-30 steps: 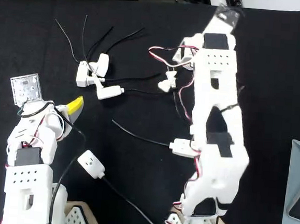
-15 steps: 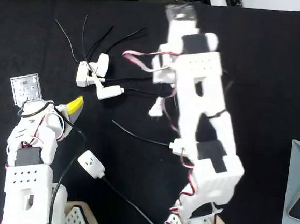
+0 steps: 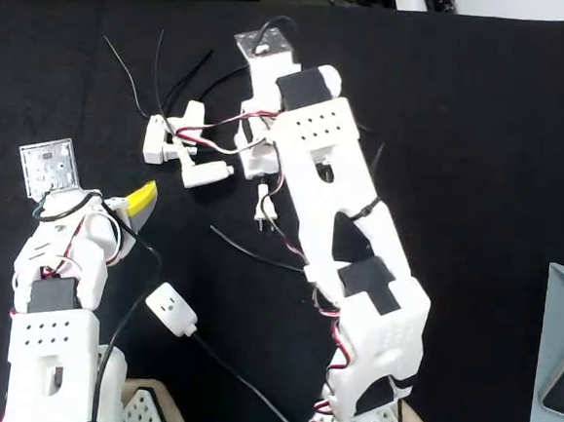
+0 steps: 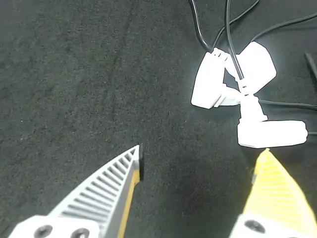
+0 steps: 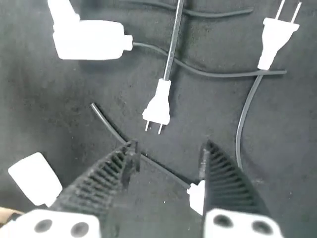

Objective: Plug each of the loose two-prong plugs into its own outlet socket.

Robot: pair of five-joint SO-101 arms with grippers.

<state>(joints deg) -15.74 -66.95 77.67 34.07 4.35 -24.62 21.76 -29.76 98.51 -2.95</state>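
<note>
My right gripper hangs open above the black table, holding nothing. Just beyond its fingertips is a white two-prong plug, prongs turned toward the gripper; this plug hangs from its cord beside the right arm. A second loose plug lies farther off, and an outlet socket peeks out beside one finger. A white outlet socket lies beyond the first plug. My left gripper is open and empty, short of a cluster of outlet sockets, with another socket near its yellow finger.
A separate white outlet on a black cord lies between the two arm bases. Thin black cords fan out behind the socket cluster. A grey tray stands at the right edge. The right arm spans the table's middle.
The right arm has swung left across the table, its wrist now over the area beside the socket cluster. The left arm has not moved.
</note>
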